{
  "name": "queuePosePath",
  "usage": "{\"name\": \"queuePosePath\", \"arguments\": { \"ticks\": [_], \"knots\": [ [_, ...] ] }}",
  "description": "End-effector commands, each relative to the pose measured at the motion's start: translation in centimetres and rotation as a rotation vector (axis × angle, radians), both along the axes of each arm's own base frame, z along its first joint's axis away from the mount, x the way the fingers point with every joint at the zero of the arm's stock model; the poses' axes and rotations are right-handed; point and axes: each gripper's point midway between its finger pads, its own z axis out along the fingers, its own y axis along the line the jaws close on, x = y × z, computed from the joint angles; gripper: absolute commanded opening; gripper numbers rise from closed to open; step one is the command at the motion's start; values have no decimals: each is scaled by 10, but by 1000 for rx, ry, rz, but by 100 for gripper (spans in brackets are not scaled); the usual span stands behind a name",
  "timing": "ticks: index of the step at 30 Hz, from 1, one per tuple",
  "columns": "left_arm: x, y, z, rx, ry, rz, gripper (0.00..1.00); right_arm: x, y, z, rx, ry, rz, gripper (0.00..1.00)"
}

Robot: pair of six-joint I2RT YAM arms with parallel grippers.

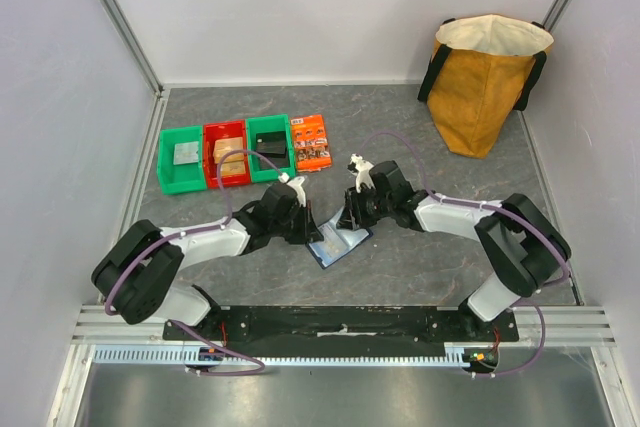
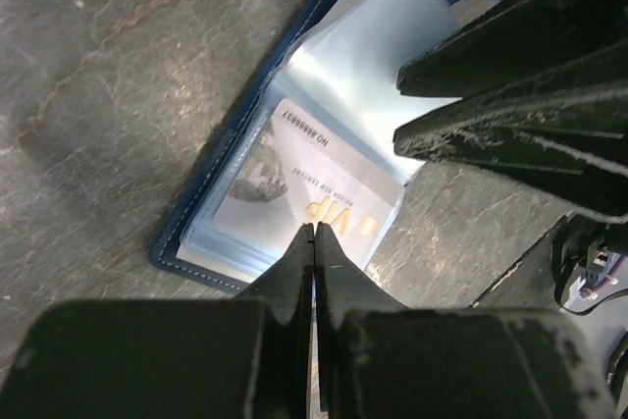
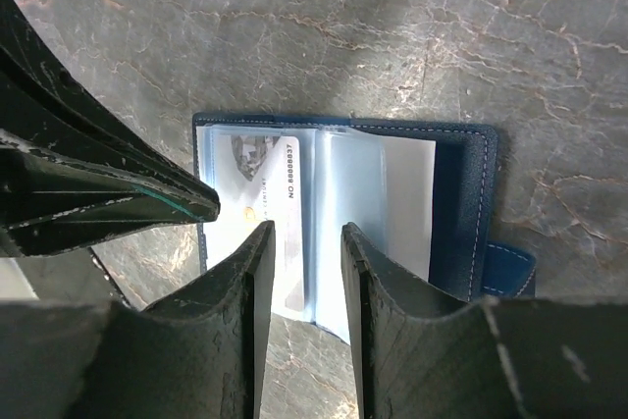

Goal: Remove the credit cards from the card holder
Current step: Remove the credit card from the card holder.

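- "VIP" stands in gold capitals on the pale credit card (image 2: 324, 188), which sits in the front clear sleeve of the navy card holder (image 2: 191, 264).
- "NO" and a run of eights ending in "37" are printed small along one edge of the same card. The count of eights is unsure.
- Tiny capitals beside "VIP" are too small to read.
- The print on the orange packet (image 1: 311, 142) is unreadable.

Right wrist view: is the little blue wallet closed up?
No, the card holder lies open, its clear sleeves spread out and a pale card showing inside one.
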Motion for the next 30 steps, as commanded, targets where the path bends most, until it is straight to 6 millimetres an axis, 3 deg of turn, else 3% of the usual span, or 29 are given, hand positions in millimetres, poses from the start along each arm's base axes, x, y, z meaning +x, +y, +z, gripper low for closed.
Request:
{"name": "queuePosePath", "arguments": {
  "ticks": [1,9,22,30],
  "knots": [
    [-9,9,-13,31,7,-18,2,-1,10,5,132,44,41,40],
    [-20,15,-25,42,44,-19,2,-7,12,-8,186,121,79,37],
    [-23,17,-28,45,51,-22,2,-17,16,-27,205,205,105,33],
    [-24,18,-30,48,55,-21,2,-20,16,-30,225,218,112,17]
  ]
}}
